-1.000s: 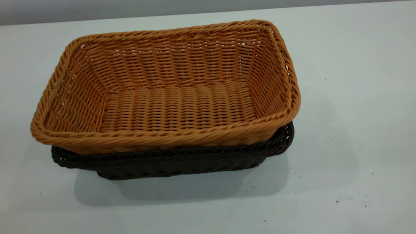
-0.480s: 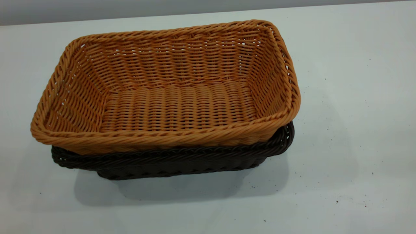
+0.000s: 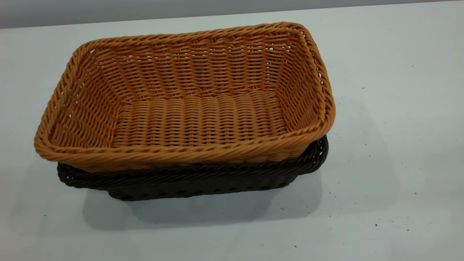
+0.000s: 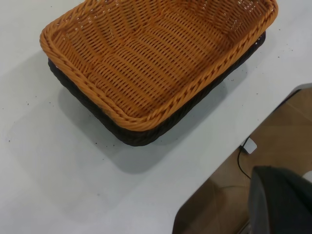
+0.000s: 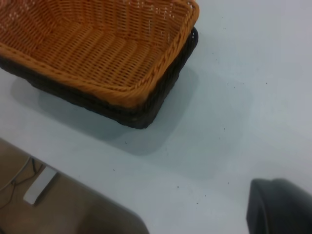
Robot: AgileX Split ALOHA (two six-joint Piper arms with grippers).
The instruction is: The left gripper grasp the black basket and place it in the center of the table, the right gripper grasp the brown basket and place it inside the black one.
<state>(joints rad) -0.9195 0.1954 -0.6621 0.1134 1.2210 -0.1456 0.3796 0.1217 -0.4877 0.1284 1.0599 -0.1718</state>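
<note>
The table (image 3: 398, 108) holds both baskets near its middle. The brown basket (image 3: 188, 105) sits inside the black basket (image 3: 203, 179), which peeks out under its rim. The job looks done; next, the arms only need to stay away. No end effector shows near the baskets, so neither basket is gripped.

Brown basket (image 3: 188, 108) nested in black basket (image 3: 203, 181) — both on table (image 3: 380, 163).
</note>
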